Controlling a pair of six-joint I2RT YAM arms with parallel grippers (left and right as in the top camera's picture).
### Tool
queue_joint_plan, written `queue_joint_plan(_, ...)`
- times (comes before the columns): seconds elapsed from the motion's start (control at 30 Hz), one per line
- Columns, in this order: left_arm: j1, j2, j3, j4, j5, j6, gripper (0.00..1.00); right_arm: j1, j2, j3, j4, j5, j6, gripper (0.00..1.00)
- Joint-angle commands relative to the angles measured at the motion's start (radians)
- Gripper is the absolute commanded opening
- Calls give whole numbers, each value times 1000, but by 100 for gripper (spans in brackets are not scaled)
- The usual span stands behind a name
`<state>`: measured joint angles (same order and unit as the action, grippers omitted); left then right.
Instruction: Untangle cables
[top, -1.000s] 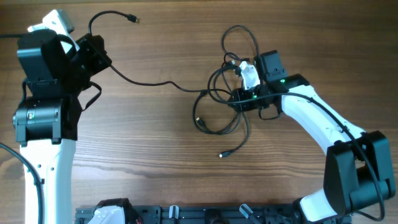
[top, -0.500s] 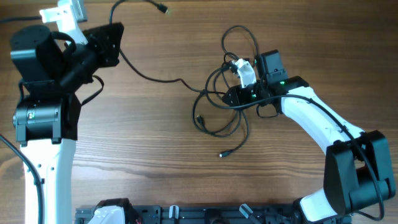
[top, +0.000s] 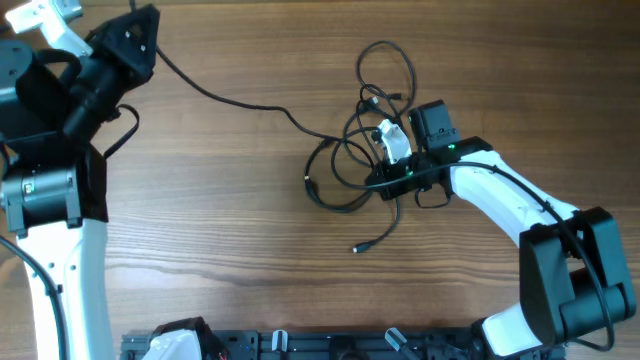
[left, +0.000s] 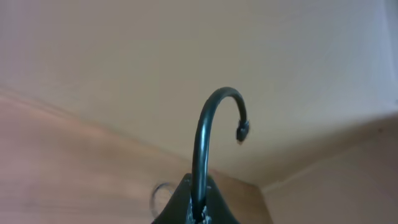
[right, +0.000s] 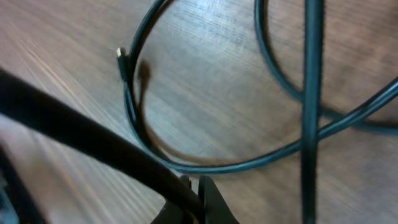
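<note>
left claw is clenched on one cable end; its plug is seen curling up above the shut jaws; against a second ago this claw is carried further toward the far left corner of the desk, and the trailing strand is drawn longer and straighter; right claw, parted a moment before, is now clamped on a loop within the cables, bunched at centre right; judged: tangle is pinned while one cable is pulled free.
</note>
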<state>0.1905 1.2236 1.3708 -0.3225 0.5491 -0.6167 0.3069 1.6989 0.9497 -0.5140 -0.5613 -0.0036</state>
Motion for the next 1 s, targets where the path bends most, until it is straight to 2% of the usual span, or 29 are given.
queue_joint_plan(0.0, 17, 47, 11, -93, -142, -8, 4, 4, -37, 42, -95, -46, 66, 4)
queue_joint_plan(0.13, 16, 90, 11, -205, -150, 114, 4, 4, -158, 171, -351, 45, 166, 4)
queue_joint_plan(0.27, 16, 110, 11, -295, -151, 169, 4, 4, -194, 340, -695, 202, 250, 4)
queue_joint_plan(0.33, 16, 112, 10, -327, -150, 169, 4, 4, -190, 364, -790, 229, 250, 4)
queue_joint_plan(0.43, 6, 112, 9, -350, -150, 169, 4, 14, -180, 364, -811, 220, 215, 4)
queue_joint_plan(0.57, -41, 112, 9, -356, -150, 194, 4, 73, -178, 364, -782, 89, 107, 4)
queue_joint_plan(0.7, -103, 112, 9, -356, -151, 221, 4, 138, -167, 364, -812, 110, 110, 4)
queue_joint_plan(0.77, -116, 112, 9, -356, -151, 221, 4, 139, -166, 364, -880, 163, 146, 4)
queue_joint_plan(0.9, -128, 112, 9, -360, -150, 221, 4, 139, -165, 364, -1042, 397, 269, 4)
queue_joint_plan(0.97, -128, 112, 9, -360, -150, 221, 4, 139, -165, 364, -1041, 389, 265, 4)
